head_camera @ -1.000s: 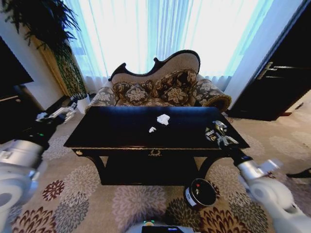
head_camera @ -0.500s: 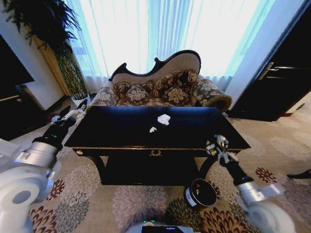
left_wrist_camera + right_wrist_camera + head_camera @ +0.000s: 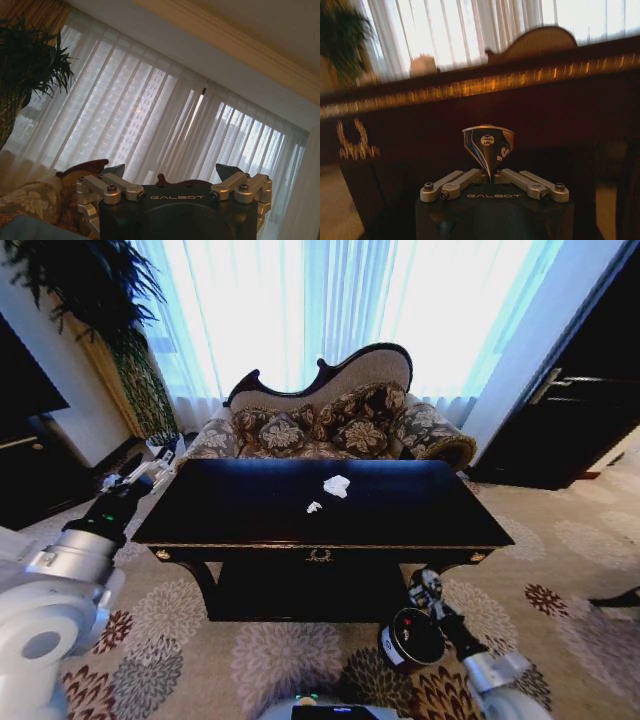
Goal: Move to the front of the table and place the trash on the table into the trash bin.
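The right gripper (image 3: pixel 424 585), lower right of the head view, just above the trash bin (image 3: pixel 412 638), has its fingers closed on a shiny crumpled wrapper (image 3: pixel 488 145); it seems light and slippery. Two white paper scraps (image 3: pixel 336 485) lie mid-table (image 3: pixel 250 505), soft, easily pinched. The left gripper (image 3: pixel 170 175) is spread wide, empty.

A formal living room: an ornate floral sofa (image 3: pixel 330 420), sheer curtains (image 3: pixel 330 310), patterned carpet (image 3: pixel 190 650), and a potted plant (image 3: pixel 95 290).

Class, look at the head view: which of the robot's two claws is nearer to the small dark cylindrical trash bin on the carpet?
Right. The right claw hangs just above the small dark cylindrical trash bin, shut on a crushed shiny piece of trash. The left claw is open, far off beyond the dark glossy table's left end.
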